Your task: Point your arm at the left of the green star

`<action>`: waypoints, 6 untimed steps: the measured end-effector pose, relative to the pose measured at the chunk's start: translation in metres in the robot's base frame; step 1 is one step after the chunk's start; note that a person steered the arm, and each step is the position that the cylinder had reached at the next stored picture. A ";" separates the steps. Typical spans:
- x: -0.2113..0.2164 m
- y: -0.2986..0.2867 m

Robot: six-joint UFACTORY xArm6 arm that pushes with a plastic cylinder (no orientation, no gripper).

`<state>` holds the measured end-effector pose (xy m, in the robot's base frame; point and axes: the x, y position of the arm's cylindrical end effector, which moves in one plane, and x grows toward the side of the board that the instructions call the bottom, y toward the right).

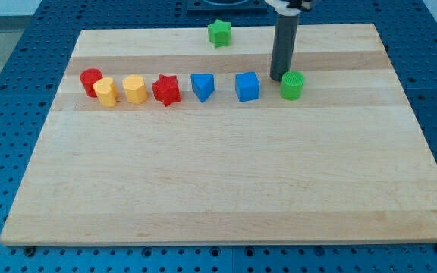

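The green star (219,32) lies near the top edge of the wooden board (226,189), a little left of the middle. My tip (277,79) rests on the board well to the star's lower right, right beside the left side of a green cylinder (292,86). A blue cube (247,86) lies just left of the tip. The rod rises from the tip to the view's top.
A row of blocks runs left from the blue cube: a blue triangular block (202,86), a red star (166,90), a yellow hexagonal block (134,89), a yellow rounded block (107,92) and a red cylinder (91,80).
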<state>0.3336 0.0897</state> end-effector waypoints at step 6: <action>-0.142 -0.192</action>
